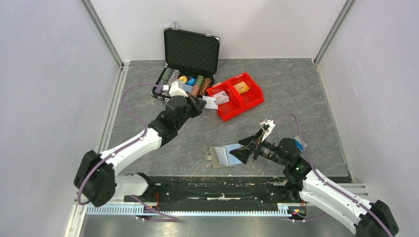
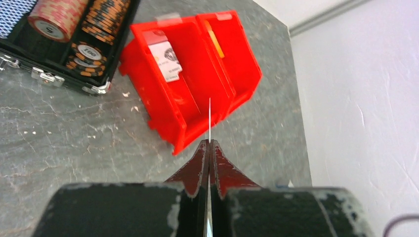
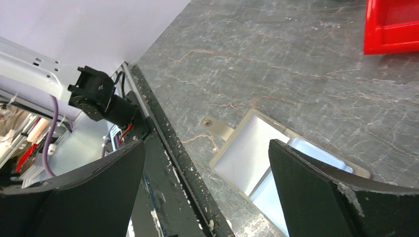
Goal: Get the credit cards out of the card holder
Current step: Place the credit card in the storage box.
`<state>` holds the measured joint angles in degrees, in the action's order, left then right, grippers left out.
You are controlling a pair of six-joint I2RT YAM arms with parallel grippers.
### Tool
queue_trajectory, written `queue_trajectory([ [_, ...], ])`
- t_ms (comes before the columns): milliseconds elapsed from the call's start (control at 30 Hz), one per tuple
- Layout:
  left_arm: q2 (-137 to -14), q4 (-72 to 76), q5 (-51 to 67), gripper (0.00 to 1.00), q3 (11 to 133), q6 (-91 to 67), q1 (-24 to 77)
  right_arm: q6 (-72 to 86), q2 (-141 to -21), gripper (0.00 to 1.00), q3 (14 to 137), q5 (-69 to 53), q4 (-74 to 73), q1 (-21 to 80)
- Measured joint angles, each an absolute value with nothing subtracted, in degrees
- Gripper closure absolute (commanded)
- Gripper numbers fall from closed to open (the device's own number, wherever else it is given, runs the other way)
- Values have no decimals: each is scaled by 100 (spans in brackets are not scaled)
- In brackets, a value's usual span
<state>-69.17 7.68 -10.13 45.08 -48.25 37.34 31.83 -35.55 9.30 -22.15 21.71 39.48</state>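
The left gripper point(image 2: 209, 148) is near the middle of the table point(image 1: 296, 89), and its two fingers are pressed tight together. A very thin pale thing sticks out from between them. We see only its edge, so it looks like a line, and it is most likely a credit card point(image 2: 209, 118). Just past it sits the black case point(image 1: 190, 49), which is open and has rows of poker chips point(image 1: 185, 81) inside. Next to the case are the red bins point(image 1: 231, 113), two of them joined side by side. Nearer the robot and more to the right, the card holder point(image 1: 217, 157) lies flat and open on the table, with its grey side and light blue side showing. The right gripper point(image 3: 202, 148) hangs just over it with its fingers spread wide and nothing in them. A card is light, thin, stiff and smooth, so it could slip, and it is best pinched by its short end. The holder is light too and may slide, so one flap may need holding down. There are two arms, one holder and more than one card we can be fairly sure of. A small blue thing point(image 1: 298, 142) by the right arm may be another card, but it is too hidden to tell.
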Motion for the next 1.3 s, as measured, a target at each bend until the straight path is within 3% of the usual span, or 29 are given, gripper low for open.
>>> queue_trajectory([
  [300, -8582, 1041, -2248, 98, 5553, -5789, 3734, 2993, -3441, 2, 1057, -1682, 1516, 3948],
  [633, -9841, 1164, -2738, 98, 6134, -6521, 3767, 2827, -2641, 2, 1566, -366, 486, 3948],
  [867, -10326, 1262, -2755, 98, 6267, -6702, 3813, 2755, -2206, 2, 1702, 517, 113, 3948],
  [1300, -10724, 1494, -3100, 98, 6469, -6705, 3900, 2676, -2108, 2, 1704, 891, -368, 3948],
])
